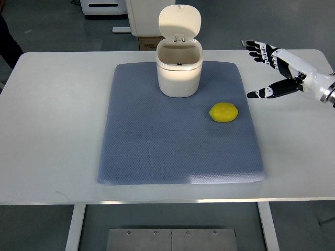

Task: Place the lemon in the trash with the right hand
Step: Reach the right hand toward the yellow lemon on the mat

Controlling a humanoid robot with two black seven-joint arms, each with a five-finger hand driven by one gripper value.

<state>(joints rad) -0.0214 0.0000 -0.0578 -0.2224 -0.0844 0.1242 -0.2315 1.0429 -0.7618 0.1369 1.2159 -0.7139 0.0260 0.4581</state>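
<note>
Nearest the camera, below the front edge of the white surface (52, 130), sits a grey metal plate (171, 239) between the two white legs. On the surface lies a blue-grey mat (157, 151), its near edge slightly curled and catching light.

The lemon (224, 112) rests on the mat's right half, near its right edge, small, yellow and lying on its side. From the lemon, the trash bin (179, 73) stands at about ten o'clock, near the mat's far edge; it is white and round, its lid (179, 22) flipped up and back so the mouth is open. Bin and lemon are apart, not touching.

My right hand (275, 70) comes in from the right edge, held over the bare surface just past the mat's right side. Its fingers are spread and hold nothing: the four fingers (259, 50) point toward nine o'clock, the thumb (272, 90) reaches out lower, toward the mat. The lemon lies at about seven o'clock from my hand, near but clearly apart, with the mat's edge between us.

Beyond the surface, at twelve o'clock, a white cabinet (152, 15) stands on the floor.
</note>
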